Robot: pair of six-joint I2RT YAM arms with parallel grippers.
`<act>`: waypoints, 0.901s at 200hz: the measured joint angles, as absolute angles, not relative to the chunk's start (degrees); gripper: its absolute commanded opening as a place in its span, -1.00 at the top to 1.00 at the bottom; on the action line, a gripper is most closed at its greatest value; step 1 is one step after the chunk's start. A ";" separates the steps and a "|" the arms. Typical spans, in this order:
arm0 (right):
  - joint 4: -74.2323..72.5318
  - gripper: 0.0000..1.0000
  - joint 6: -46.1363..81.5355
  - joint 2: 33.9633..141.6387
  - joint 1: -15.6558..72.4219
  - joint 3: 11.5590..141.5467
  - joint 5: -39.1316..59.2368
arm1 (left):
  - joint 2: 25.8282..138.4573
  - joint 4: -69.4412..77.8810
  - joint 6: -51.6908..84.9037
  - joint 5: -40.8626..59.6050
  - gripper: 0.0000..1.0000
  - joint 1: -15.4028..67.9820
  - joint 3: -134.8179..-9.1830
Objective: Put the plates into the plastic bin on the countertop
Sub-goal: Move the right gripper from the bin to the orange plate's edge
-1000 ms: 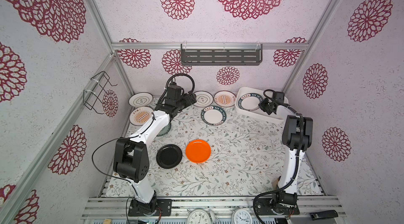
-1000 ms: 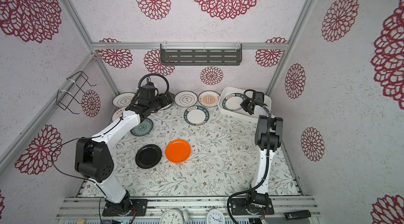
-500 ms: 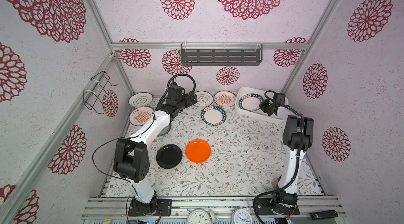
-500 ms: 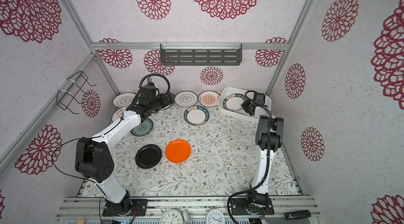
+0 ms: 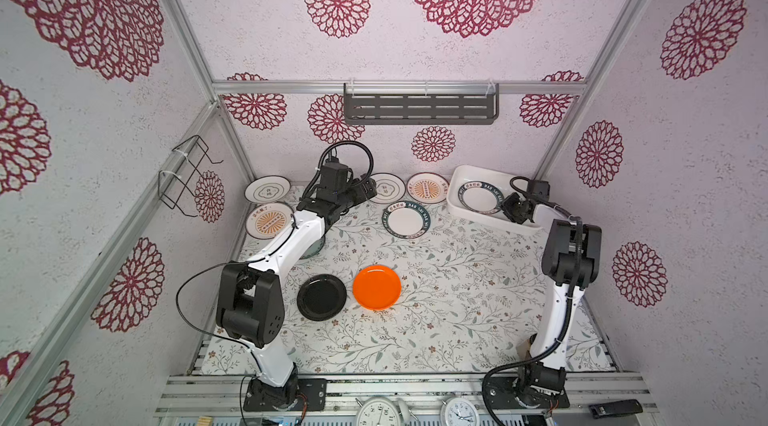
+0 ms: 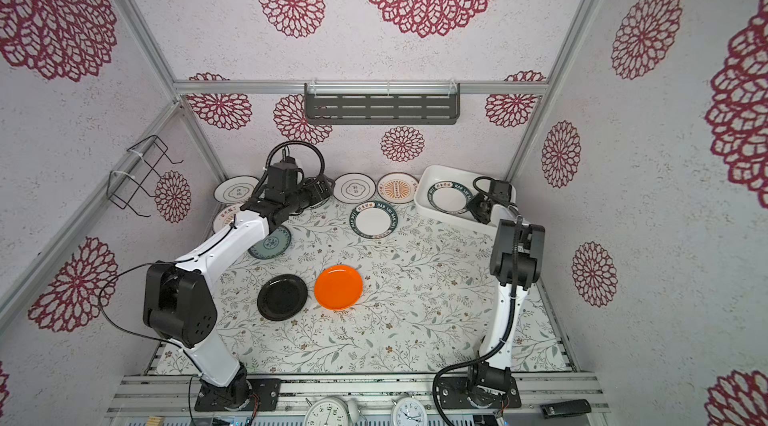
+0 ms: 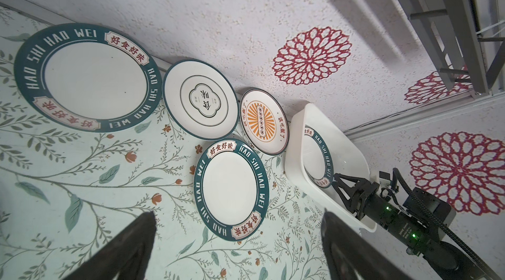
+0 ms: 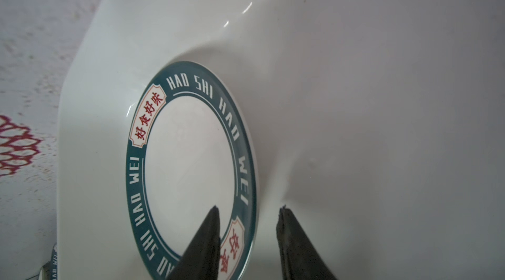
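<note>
The plastic bin (image 5: 490, 222) stands at the back right of the countertop (image 5: 457, 299). A green-rimmed plate (image 5: 480, 198) lies inside it. My right gripper (image 8: 249, 207) is open, its fingers apart on either side of that plate's (image 8: 191, 161) rim. My left gripper (image 7: 239, 213) hangs open and empty over the back of the countertop, near another green-rimmed plate (image 7: 231, 188). More plates lie on the countertop: ringed (image 5: 388, 187), sunburst (image 5: 427, 187), black (image 5: 321, 297), orange (image 5: 377, 286). A teal one (image 6: 270, 243) is partly under the left arm.
A ringed plate (image 5: 267, 189) and a sunburst plate (image 5: 268, 221) sit at the back left. A dark slotted shelf (image 5: 419, 109) hangs on the back wall and a wire rack (image 5: 187, 174) on the left wall. Clocks (image 5: 376, 413) sit at the front rail.
My right gripper's jaws have parted from the green-rimmed plate's rim; the plate now lies in the bin. The left arm has barely moved.
</note>
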State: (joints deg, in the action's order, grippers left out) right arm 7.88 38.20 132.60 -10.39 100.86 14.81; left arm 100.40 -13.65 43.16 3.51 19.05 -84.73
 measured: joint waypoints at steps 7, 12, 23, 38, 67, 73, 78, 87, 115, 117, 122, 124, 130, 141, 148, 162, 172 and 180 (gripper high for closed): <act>8.19 0.11 37.47 132.60 -10.39 100.86 14.63 | 100.40 -13.65 43.13 3.51 -0.94 19.07 -84.73; 8.29 0.09 37.04 132.57 -10.37 100.86 14.57 | 100.40 -13.65 43.13 3.53 -0.94 19.07 -84.73; 8.58 0.01 35.90 132.51 -10.33 100.77 14.00 | 100.40 -13.65 43.07 3.55 -0.94 19.09 -84.73; 8.97 -0.11 33.63 131.72 -10.00 99.94 12.71 | 100.36 -13.63 42.87 3.75 -0.94 19.14 -84.71; 9.39 -0.32 29.98 128.31 -9.21 98.04 10.55 | 99.79 -13.67 42.00 4.29 -0.94 19.14 -84.47; 9.34 -0.36 29.36 127.35 -8.86 97.82 10.15 | 99.61 -13.67 41.82 4.49 -0.94 19.14 -84.42; 9.32 -0.38 28.82 126.63 -8.56 97.69 9.80 | 99.37 -13.67 41.63 4.71 -0.94 19.14 -84.36; 9.04 -0.40 27.75 125.25 -7.99 97.56 9.30 | 98.94 -13.78 41.34 5.10 -0.94 19.14 -84.23; 8.19 -0.42 24.99 120.51 -5.02 97.49 7.38 | 96.99 -13.93 40.42 6.15 -0.94 19.07 -83.02; 8.08 -0.43 24.93 120.20 -4.78 97.45 7.07 | 96.88 -13.93 40.36 6.24 -0.94 19.05 -82.87; 7.90 -0.43 24.71 119.37 -4.10 97.41 6.70 | 96.51 -13.96 40.29 6.46 -0.94 18.94 -82.56; 7.77 -0.43 24.53 119.00 -3.73 97.30 6.59 | 96.27 -14.00 40.29 6.59 -0.94 18.90 -82.35; 7.49 -0.43 24.38 118.04 -2.92 96.95 6.04 | 95.72 -14.02 40.23 6.92 -0.94 18.72 -81.65; 7.27 -0.43 24.10 116.01 -1.19 95.83 5.39 | 94.67 -14.24 40.12 7.27 -0.94 18.57 -80.38; 7.18 -0.43 24.05 114.69 0.03 94.83 5.08 | 93.91 -14.48 40.10 7.68 -0.94 18.31 -79.46; 7.20 -0.43 24.08 112.20 2.33 92.40 4.80 | 92.60 -14.55 40.10 8.56 -0.94 17.47 -77.87; 7.05 -0.43 24.16 110.50 4.03 90.19 4.73 | 91.90 -14.90 40.10 9.41 -0.94 16.53 -76.93; 7.14 -0.43 24.56 109.03 5.30 88.07 4.75 | 91.61 -15.53 40.10 10.13 -0.94 15.64 -76.44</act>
State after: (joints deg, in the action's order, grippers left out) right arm 7.14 24.56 109.03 5.30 88.07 4.75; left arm 91.61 -15.53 40.10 10.13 15.64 -76.44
